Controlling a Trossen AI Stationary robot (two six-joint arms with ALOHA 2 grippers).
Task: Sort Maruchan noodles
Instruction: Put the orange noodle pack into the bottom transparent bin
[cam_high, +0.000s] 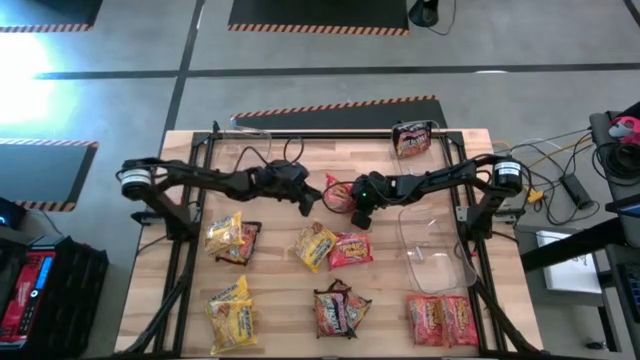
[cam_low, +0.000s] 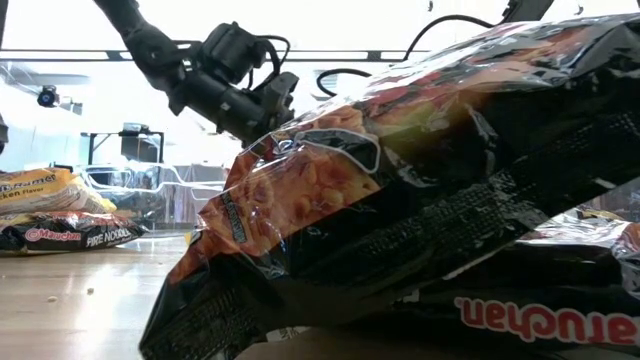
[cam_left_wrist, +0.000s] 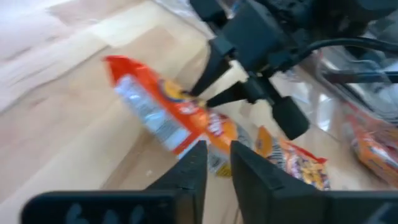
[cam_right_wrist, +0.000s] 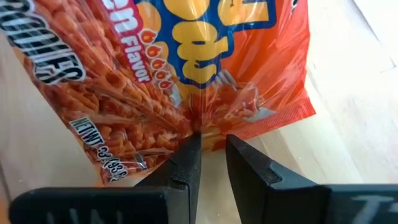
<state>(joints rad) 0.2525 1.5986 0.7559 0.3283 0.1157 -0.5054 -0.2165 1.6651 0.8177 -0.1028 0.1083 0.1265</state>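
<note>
Across the wooden bench (cam_high: 180, 330), noodle packets lie in loose colour groups, with a clear bin (cam_high: 432, 250) near the right side. At mid-bench the right tool (cam_high: 352, 195) is clamped on the edge of a red-orange packet (cam_high: 338, 190), still on the wood. The left tool (cam_high: 312, 198), fingers slightly apart and empty, sits just beside it; I'd back it off before carrying the packet to the other reds.

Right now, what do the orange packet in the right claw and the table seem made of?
Orange packet: thin glossy plastic film, judging by its crinkles, printed face and see-through patches showing noodles. Table: pale wood with a matte finish, showing plank seams and grain; possibly butcher block.
</note>
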